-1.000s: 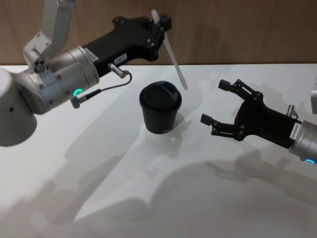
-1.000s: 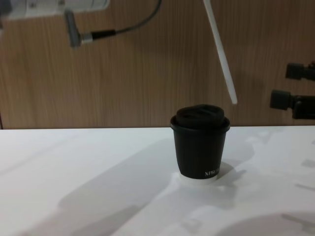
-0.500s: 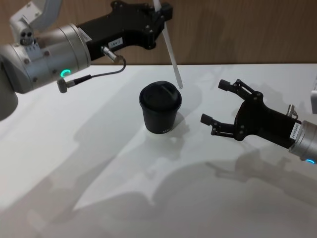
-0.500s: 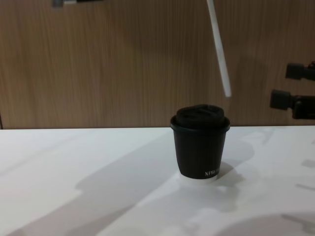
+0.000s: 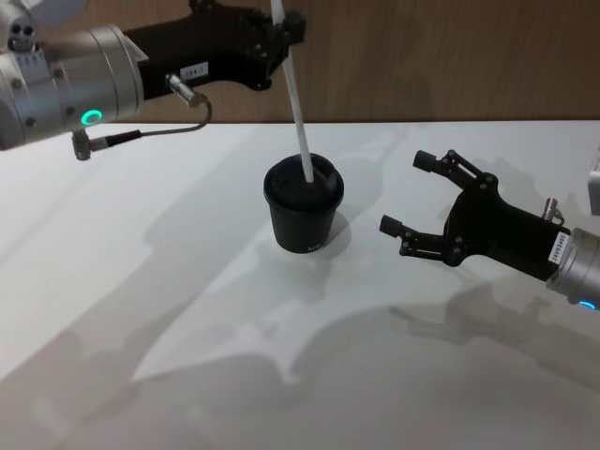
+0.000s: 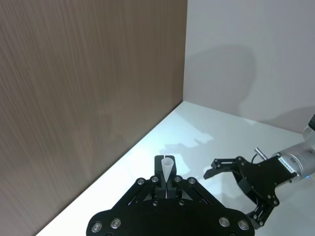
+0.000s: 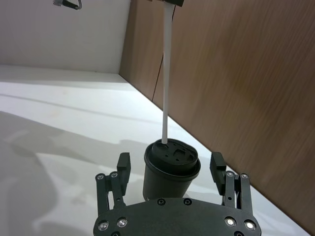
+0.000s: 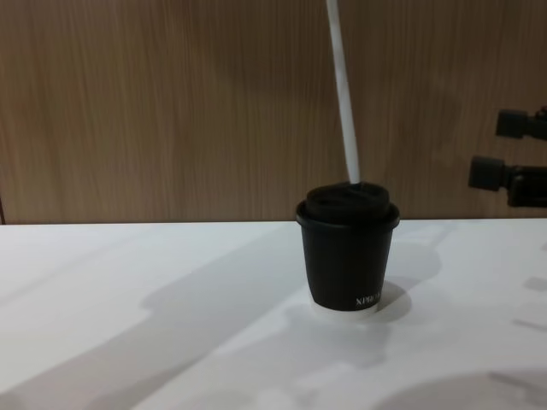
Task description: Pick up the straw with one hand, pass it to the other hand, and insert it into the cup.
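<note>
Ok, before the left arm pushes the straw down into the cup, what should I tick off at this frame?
1. Grip on the straw: ok. The left gripper is shut on the upper end of the straw.
2. Tip at the cup: ok. The lower end of the straw meets the lid of the cup.
3. Tip seated in the lid's opening: cannot tell.
4. Straw angle: ok. It is near upright, with a slight lean.
5. Cup stance: ok. It stands upright on the table.
6. Right gripper out of the way: ok. It is open and apart from the cup, on the cup's right.
</note>
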